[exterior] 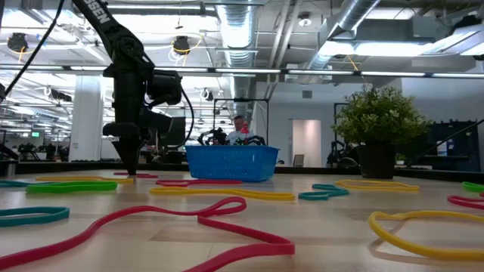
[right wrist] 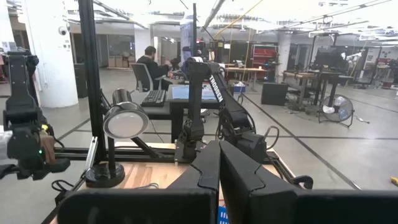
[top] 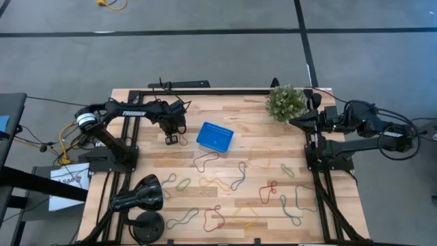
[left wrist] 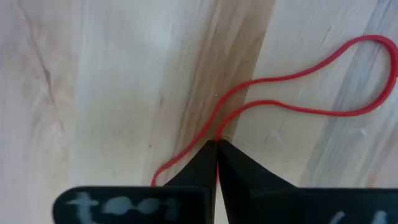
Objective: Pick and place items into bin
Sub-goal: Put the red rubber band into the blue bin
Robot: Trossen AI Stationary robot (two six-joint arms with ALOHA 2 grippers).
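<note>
The wooden table carries many coloured loops scattered flat across its near half, in red, green, yellow, blue and brown. The potted plant stands at the far right corner. The blue bin sits near the middle of the far half, to the left of the plant, with no loop visibly inside it. The left gripper points straight down just left of the bin, its tips at the tabletop. Its fingers are pinched together on a thin red loop lying on the wood. The right gripper hangs at the right edge beside the plant, fingers pressed shut on nothing.
</note>
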